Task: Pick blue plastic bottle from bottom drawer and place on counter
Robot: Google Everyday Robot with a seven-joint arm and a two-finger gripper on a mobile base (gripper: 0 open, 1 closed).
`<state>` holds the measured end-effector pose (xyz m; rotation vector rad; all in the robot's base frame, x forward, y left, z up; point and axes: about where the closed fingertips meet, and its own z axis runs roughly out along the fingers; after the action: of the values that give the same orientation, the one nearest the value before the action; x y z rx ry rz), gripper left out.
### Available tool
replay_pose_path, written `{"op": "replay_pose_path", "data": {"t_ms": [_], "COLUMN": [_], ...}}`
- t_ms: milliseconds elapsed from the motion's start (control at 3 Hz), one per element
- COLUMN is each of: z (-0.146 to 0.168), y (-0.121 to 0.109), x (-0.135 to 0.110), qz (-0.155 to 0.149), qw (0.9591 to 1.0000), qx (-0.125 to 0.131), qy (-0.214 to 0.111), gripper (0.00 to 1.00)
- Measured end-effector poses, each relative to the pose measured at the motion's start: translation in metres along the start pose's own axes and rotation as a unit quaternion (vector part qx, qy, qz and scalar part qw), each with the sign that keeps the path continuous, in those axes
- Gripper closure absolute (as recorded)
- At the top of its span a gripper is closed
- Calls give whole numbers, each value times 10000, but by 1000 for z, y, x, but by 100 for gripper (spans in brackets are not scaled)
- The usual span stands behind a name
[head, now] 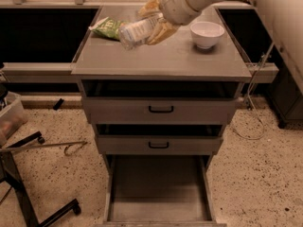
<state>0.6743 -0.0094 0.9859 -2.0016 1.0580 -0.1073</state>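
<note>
The blue plastic bottle (135, 31) is clear and greyish with a pale label. It lies sideways in my gripper (154, 20), bottom end pointing left, just above the counter (161, 56). My gripper comes in from the upper right and its tan fingers (161, 31) are shut on the bottle's right end. The bottle hangs over the counter's middle-left part, next to the green snack bag (108, 27). The bottom drawer (158, 188) is pulled out and its floor is bare.
A white bowl (206, 34) stands on the counter's right part. The two upper drawers (161, 110) with black handles are pulled out a little. A black stand with a hooked rod (42, 148) and a bin (9, 117) are on the floor at the left. A cable (255, 112) hangs at the right.
</note>
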Motion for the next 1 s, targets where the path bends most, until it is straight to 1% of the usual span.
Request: {"op": "replay_pose_path", "data": {"t_ms": [333,667,1000], "z": [24,45,46], "y": [1,6,6], "x": [13,25,25], "qz": [-8,248,258], "qw": [9985,9956,9953], "qx": [-422,-781,-811], "qy": [358,463,462], "gripper": [100,100,100]}}
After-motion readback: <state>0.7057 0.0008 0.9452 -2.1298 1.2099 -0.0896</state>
